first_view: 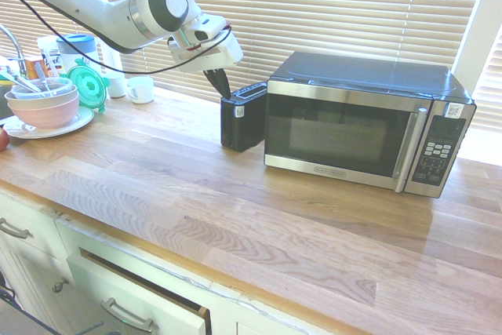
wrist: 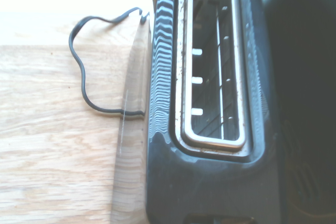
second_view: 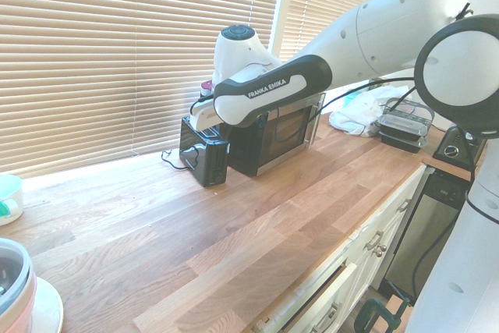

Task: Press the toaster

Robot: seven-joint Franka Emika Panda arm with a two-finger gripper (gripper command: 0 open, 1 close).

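Toaster (first_view: 242, 117): small black box, centre-left of the first exterior view, standing on the wooden countertop (first_view: 235, 202), its long side hard against the left flank of the microwave (first_view: 365, 123). White sticker on the end facing the camera. Top slot empty in the wrist view, wire guides visible inside; no bread. Its thin black cord (wrist: 86, 72) loops over the wood on the window side.

Gripper (first_view: 218, 82): hangs over the toaster's near end, angled steeply down, dark fingertips just above the top edge. Jaws closed, nothing between them. Contact with the toaster cannot be told from these views; in the second exterior view the arm covers most of the top.

Lever itself not clearly seen; probably on the stickered end face, below the fingertips.

Further out: stacked bowls (first_view: 43, 103), a white cup (first_view: 141, 89) and a green-lidded container (first_view: 86, 84) at upper left, well apart from the work.

Risks, as judged:
- Closed tips come down on the top shell or slot rim rather than the lever; press does nothing.
- Off-centre push on a light, narrow body tips or skids it toward the camera; the microwave braces only one side.
- Fingers slip off a small lever at this slant.
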